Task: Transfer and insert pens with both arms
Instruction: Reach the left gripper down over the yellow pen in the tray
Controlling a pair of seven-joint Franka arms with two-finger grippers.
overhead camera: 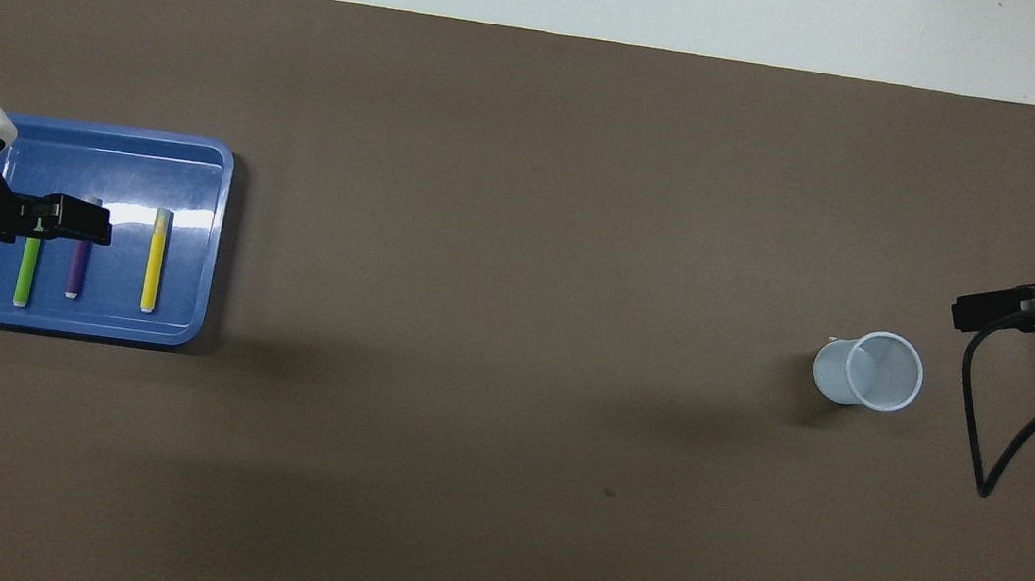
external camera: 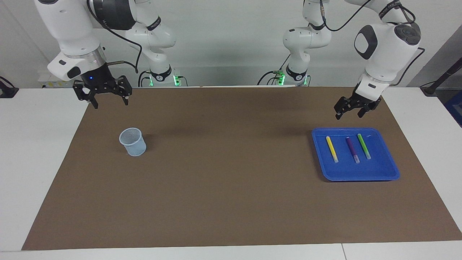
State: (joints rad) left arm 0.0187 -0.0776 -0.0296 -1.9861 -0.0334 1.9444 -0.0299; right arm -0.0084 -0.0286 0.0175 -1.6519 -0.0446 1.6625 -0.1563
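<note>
A brown mat (external camera: 231, 173) covers a white table (external camera: 32, 151) against a pale wall. The yellow pen (external camera: 332, 148), purple pen (external camera: 352, 149) and green pen (external camera: 364, 146) lie side by side in a blue tray (external camera: 361, 172). The left gripper (external camera: 349, 112) hangs above the tray, fingers apart, touching no pen. The right gripper (external camera: 109, 102) waits with fingers apart over the mat near a pale cup (external camera: 133, 142).

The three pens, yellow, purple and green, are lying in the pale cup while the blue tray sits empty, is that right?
Not quite. The facing view shows the three pens lying in the blue tray, and it is the pale cup that sits empty.
</note>
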